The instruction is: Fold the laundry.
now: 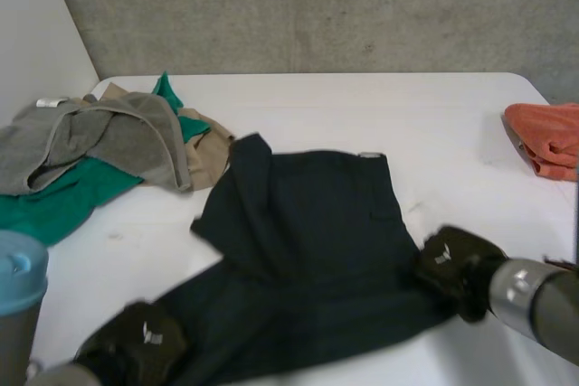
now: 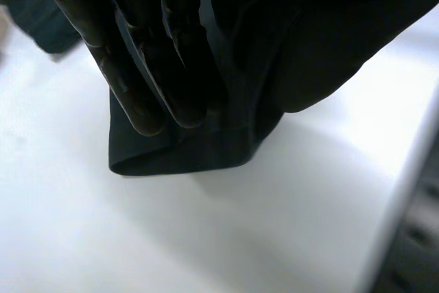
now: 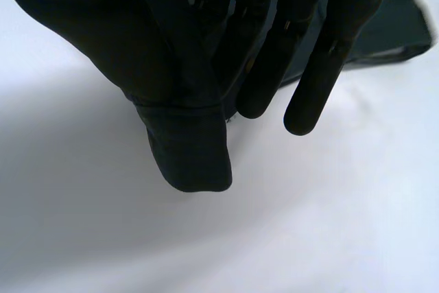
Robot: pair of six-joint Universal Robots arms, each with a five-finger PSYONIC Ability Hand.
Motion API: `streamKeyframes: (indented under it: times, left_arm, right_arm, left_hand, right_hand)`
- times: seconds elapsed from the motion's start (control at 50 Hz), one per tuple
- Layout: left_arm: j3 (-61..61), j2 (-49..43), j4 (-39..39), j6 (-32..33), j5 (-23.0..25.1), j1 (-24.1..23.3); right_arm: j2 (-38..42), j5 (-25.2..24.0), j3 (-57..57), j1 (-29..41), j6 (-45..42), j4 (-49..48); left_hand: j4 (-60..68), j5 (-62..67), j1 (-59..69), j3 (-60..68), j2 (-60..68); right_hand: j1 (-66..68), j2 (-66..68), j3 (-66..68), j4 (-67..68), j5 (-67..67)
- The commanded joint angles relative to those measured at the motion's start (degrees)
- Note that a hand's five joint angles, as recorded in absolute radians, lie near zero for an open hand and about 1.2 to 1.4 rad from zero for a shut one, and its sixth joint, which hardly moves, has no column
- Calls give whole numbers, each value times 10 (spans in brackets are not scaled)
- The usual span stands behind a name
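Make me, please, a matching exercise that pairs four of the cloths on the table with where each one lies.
Things:
1. dark garment
2. orange cloth
3. grey cloth
4. green cloth

Places:
A. at the right edge of the table
B. partly under another cloth, at the left
C. spread in the middle
D. lying over other cloths, at the left

Pairs: 1-C, 2-A, 3-D, 4-B.
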Motion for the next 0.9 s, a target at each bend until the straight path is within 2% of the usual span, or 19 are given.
streamKeyframes:
  times: [0.02,0.22,0.3,0.38,0.5,0.66,0.7,0.72,0.76,0.78,0.8,0.9]
  left_arm:
    - [42,3,-28,25,0,-8]
    - [156,-96,152,10,-6,48]
    - [208,-156,225,11,-7,69]
    - [295,-252,305,15,-14,88]
    - [419,-372,318,23,-47,101]
    - [535,-467,318,27,-68,94]
    - [550,-477,317,27,-64,94]
    - [559,-484,316,26,-62,92]
    - [561,-485,314,23,-57,88]
    - [559,-484,313,22,-53,84]
    - [556,-482,313,26,-50,81]
    - [525,-453,320,21,-48,75]
  right_arm:
    - [-11,-18,-9,-9,-41,35]
    - [27,5,-78,15,61,-83]
    - [70,-4,-114,31,80,-170]
    - [159,18,-180,46,104,-317]
    - [264,30,-268,60,112,-409]
    - [387,35,-380,76,117,-481]
    - [404,37,-393,78,118,-491]
    - [418,42,-404,80,120,-501]
    - [428,51,-410,83,120,-511]
    - [433,59,-412,85,118,-519]
    - [434,64,-412,85,118,-525]
    - [418,80,-399,86,130,-556]
  left_hand:
    - [111,130,136,116,114]
    - [111,130,136,116,114]
    - [111,130,136,116,114]
    - [111,130,136,116,114]
    - [111,130,136,116,114]
    - [111,130,136,116,114]
    - [111,130,136,116,114]
    - [58,76,83,63,61]
    - [-226,-207,-200,-220,-223]
    - [-547,-528,-521,-541,-544]
    - [-589,-570,-564,-584,-586]
    - [-589,-570,-564,-584,-586]
  right_hand:
    - [161,123,117,113,119]
    - [161,123,117,113,119]
    - [161,123,117,113,119]
    - [161,123,117,113,119]
    - [161,123,117,113,119]
    - [161,123,117,113,119]
    - [5,-32,-39,-42,-37]
    - [-231,-268,-275,-278,-273]
    - [-486,-523,-530,-533,-528]
    - [-539,-577,-583,-587,-581]
    - [-539,-577,-583,-587,-581]
    - [-539,-577,-583,-587,-581]
